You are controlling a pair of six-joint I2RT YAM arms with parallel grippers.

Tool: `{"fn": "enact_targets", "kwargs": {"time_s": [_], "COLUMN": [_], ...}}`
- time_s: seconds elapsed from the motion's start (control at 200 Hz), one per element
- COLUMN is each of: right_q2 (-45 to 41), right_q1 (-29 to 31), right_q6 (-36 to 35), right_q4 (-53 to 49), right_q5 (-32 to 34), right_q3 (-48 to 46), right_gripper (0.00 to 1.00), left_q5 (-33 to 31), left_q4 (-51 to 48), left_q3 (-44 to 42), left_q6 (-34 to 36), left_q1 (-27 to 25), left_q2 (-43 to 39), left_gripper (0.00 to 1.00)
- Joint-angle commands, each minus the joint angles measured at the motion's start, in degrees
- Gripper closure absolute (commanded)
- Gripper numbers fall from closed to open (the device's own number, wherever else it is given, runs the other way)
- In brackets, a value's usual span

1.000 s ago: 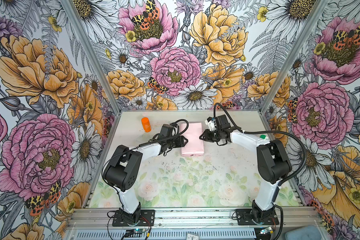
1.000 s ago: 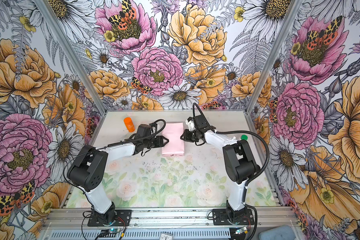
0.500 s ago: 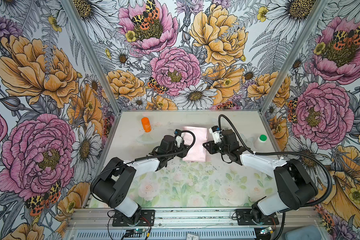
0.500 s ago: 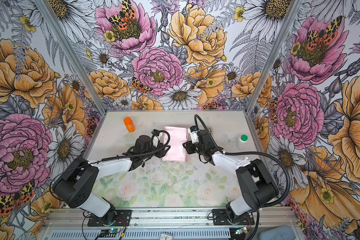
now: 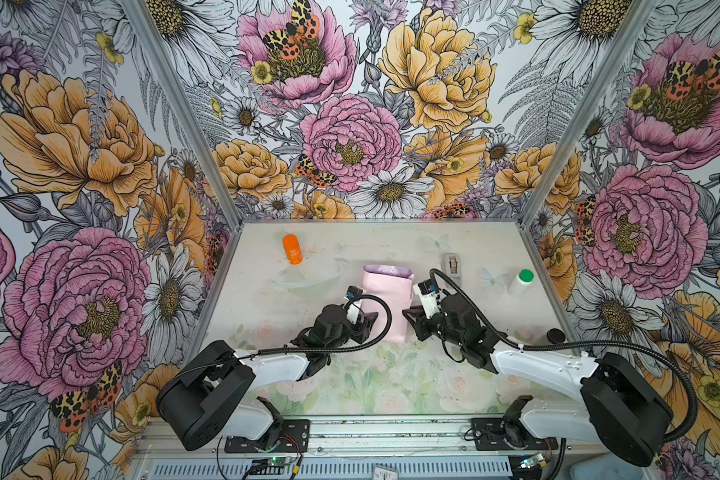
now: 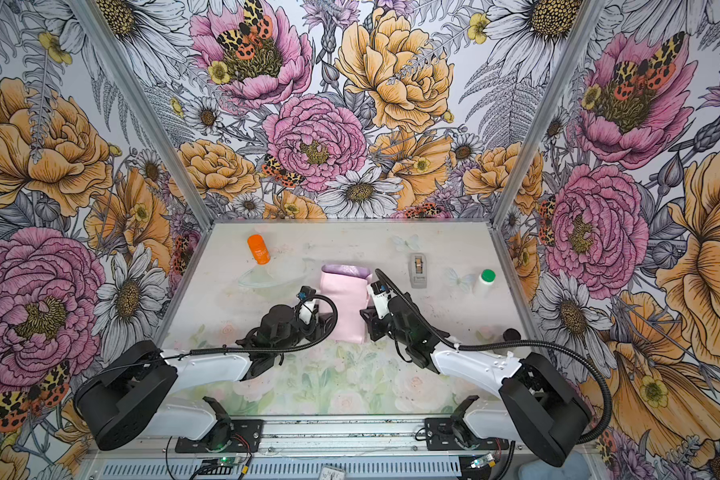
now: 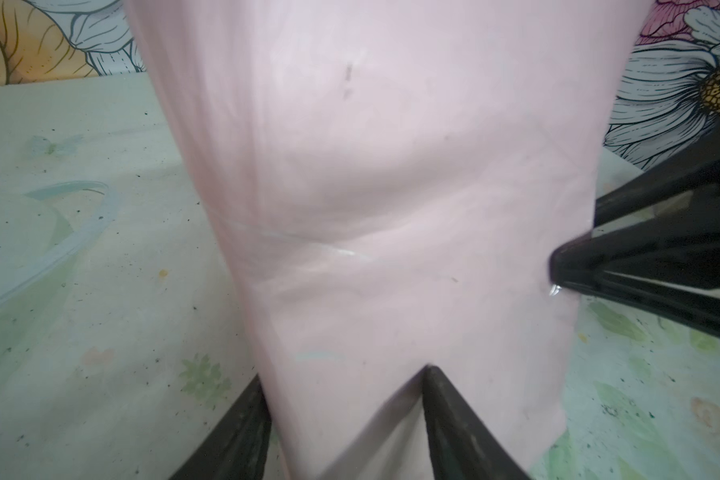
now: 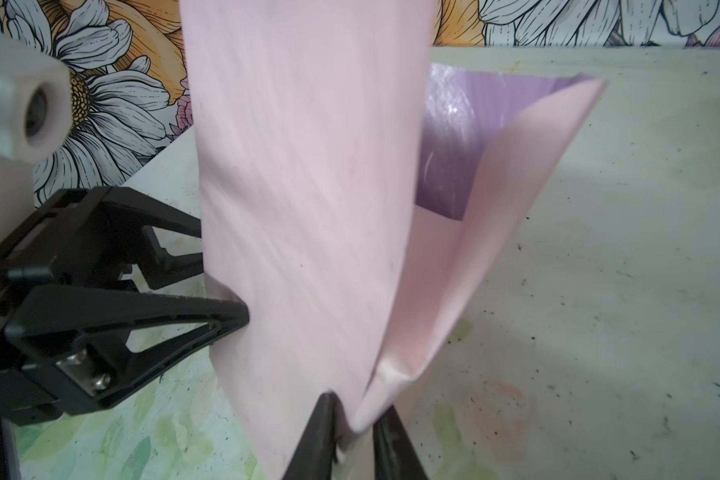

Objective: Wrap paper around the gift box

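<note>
The paper point(image 5: 387, 299) lay in the middle of the table point(image 5: 262, 299), running front to back. The left gripper point(image 5: 368, 320) sat at its left edge, the right gripper point(image 5: 409, 318) at its right edge, opposite. A film point(image 5: 306, 277) lay just left of the paper's far end, a canister point(image 5: 292, 249) behind it near the back-left corner. Right of the paper stood a dispenser point(image 5: 452, 266), farther right a bottle point(image 5: 521, 282), and a cap point(image 5: 555, 334) before the bottle.

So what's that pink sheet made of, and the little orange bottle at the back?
The sheet looks like thin paper: matte pale pink on one face, glossy lilac on the other where light glints, and it holds sharp creases. The orange bottle looks like smooth plastic, though it is too small to be sure.
</note>
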Motion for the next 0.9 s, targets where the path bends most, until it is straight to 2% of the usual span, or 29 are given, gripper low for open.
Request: {"fn": "enact_targets", "kwargs": {"time_s": [0.0, 0.175, 0.325, 0.345, 0.4, 0.54, 0.635, 0.74, 0.896], "right_q2": [-2.5, -6.1, -12.3, -13.6, -17.3, -27.2, -33.6, -37.9, -36.7], "right_q1": [2.3, 3.9, 4.6, 4.6, 4.6, 4.5, 4.2, 3.9, 3.7], "right_q6": [-0.9, 1.1, 3.5, 3.9, 4.5, 5.0, 4.7, 4.3, -0.3], "right_q4": [2.4, 2.2, 1.6, 1.5, 1.0, -1.9, -3.0, -3.7, -6.7], "right_q5": [3.4, 5.4, 6.8, 6.9, 7.3, 7.8, 8.2, 8.1, 5.2], "right_q3": [-2.6, -6.2, -9.0, -9.5, -10.6, -12.9, -14.3, -15.2, -14.0], "right_gripper": [0.81, 0.77, 0.58, 0.56, 0.53, 0.49, 0.43, 0.29, 0.25], "left_q5": [-3.0, -7.6, -8.8, -10.5, -11.3, -11.4, -9.7, -3.8, 2.9], "left_q4": [5.3, 4.0, -2.3, -3.3, -5.8, -11.7, -15.0, -15.8, -14.4], "left_q3": [-3.4, -8.1, -9.0, -9.1, -9.5, -10.8, -11.3, -11.2, -9.8], "left_q6": [1.3, -1.3, -3.4, -3.6, -4.6, -5.5, -5.9, -6.0, -3.0], "left_q1": [-2.4, -4.8, -5.1, -5.1, -5.1, -4.9, -3.7, -1.6, -0.6], "left_q2": [-1.9, -7.5, -14.5, -15.6, -18.5, -26.4, -30.6, -31.9, -27.2], "left_gripper": [0.42, 0.38, 0.3, 0.28, 0.21, 0.16, 0.15, 0.15, 0.15]}}
